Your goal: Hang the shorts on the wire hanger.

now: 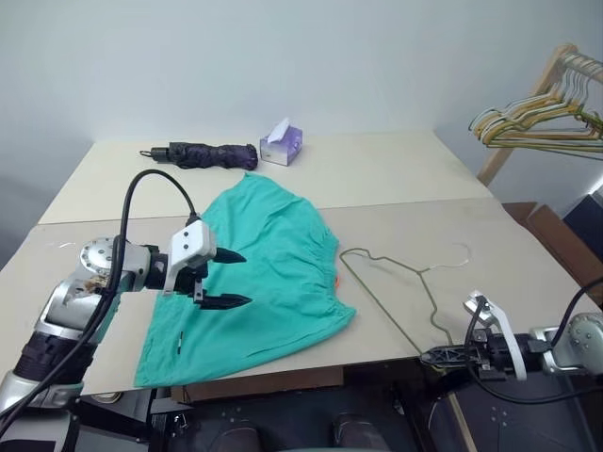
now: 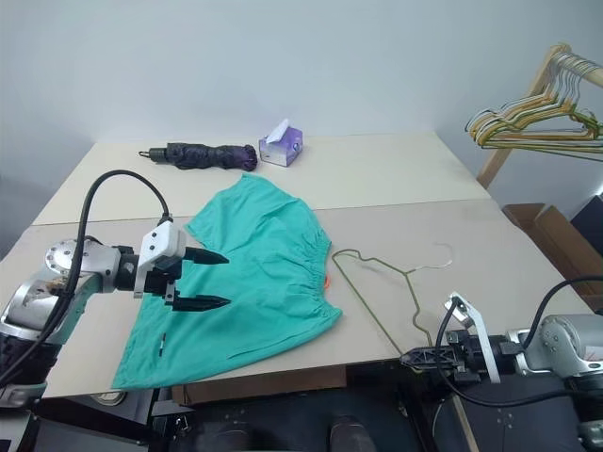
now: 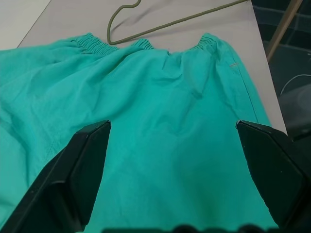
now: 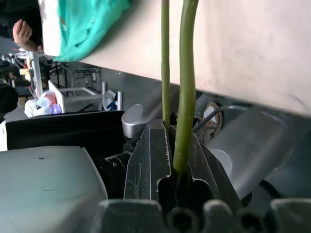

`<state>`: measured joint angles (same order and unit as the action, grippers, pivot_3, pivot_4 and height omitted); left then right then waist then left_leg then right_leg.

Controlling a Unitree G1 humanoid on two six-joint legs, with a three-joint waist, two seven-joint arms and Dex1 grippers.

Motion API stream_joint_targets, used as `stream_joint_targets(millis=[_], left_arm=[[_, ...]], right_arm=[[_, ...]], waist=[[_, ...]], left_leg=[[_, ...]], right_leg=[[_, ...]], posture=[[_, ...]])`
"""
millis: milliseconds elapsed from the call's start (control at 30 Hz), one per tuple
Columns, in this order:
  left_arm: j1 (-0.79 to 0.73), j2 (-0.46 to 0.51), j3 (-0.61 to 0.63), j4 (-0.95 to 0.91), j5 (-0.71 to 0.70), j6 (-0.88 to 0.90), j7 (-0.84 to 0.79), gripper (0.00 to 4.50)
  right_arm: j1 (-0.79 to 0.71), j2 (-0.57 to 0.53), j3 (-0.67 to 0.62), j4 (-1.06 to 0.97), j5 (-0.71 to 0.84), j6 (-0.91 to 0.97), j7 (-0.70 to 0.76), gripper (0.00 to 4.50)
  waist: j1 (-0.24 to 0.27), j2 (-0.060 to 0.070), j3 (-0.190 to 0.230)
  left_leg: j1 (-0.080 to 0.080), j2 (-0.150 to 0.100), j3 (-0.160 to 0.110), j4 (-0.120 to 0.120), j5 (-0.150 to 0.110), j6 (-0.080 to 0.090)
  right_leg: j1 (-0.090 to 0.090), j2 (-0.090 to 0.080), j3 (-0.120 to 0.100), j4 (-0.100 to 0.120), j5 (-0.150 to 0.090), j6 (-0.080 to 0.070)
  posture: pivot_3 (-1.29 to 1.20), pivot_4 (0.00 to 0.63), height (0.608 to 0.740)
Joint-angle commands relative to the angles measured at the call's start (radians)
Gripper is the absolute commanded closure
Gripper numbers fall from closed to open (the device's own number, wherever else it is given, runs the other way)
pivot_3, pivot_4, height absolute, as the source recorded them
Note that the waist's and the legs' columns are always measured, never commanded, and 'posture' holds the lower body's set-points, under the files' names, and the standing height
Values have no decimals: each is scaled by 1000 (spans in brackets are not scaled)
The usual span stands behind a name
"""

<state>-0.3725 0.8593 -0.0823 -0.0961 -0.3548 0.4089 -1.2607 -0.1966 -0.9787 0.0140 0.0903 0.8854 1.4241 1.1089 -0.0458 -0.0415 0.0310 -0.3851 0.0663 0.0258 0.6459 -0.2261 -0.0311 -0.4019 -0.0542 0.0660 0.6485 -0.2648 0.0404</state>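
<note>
The table [image 1: 396, 179] fills the middle of the head views, and the shorts [image 1: 273, 273] lie flat on it at lower centre, with the gathered waistband toward the right. Above them, near the top of the table, sit a folded dark umbrella [image 1: 203, 155] and a small tissue box [image 1: 282, 146]. A rack of hangers [image 1: 542, 118] stands at the upper right edge of the frame.

The wire hanger [image 1: 400, 282] lies on the table just right of the shorts, its hook pointing right and its lower corner at the table's front edge.

The left gripper [image 1: 231, 280] hovers over the left part of the shorts, fingers spread wide with nothing between them. Its wrist view shows the green cloth between the two fingers and the hanger just beyond the waistband.

The right gripper [image 2: 415, 358] sits at the table's front edge, lower right. Its wrist view shows the fingers clamped on the hanger's wire and a person's hand [image 4: 22, 31] in the upper left corner.
</note>
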Motion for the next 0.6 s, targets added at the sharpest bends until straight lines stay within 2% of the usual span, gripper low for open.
stream_joint_targets(millis=[33,200,333,600], left_arm=[[7,1,20,4,16,-38,17,36],[17,2,18,11,28,-58,23,36],[17,-3,15,15,37,-70,29,36],[32,-5,17,4,45,-75,45,36]], right_arm=[[-38,21,11,0,-4,-42,40,4500],[-57,15,8,-44,9,-56,80,4500],[-52,-14,86,-117,-55,-110,91,4500],[-182,-7,179,19,-146,-142,132,4500]], waist=[[2,0,0],[9,0,0],[16,0,0],[25,0,0]], left_leg=[[0,0,0,0,0,0],[-1,0,0,0,0,0],[-1,0,0,0,0,0],[0,0,1,0,0,0]], right_leg=[[0,0,0,0,0,0],[0,0,0,0,1,-1],[0,0,0,0,0,-1],[0,0,0,0,1,-1]], posture=[[7,0,740],[13,0,740],[18,0,740],[45,0,740]])
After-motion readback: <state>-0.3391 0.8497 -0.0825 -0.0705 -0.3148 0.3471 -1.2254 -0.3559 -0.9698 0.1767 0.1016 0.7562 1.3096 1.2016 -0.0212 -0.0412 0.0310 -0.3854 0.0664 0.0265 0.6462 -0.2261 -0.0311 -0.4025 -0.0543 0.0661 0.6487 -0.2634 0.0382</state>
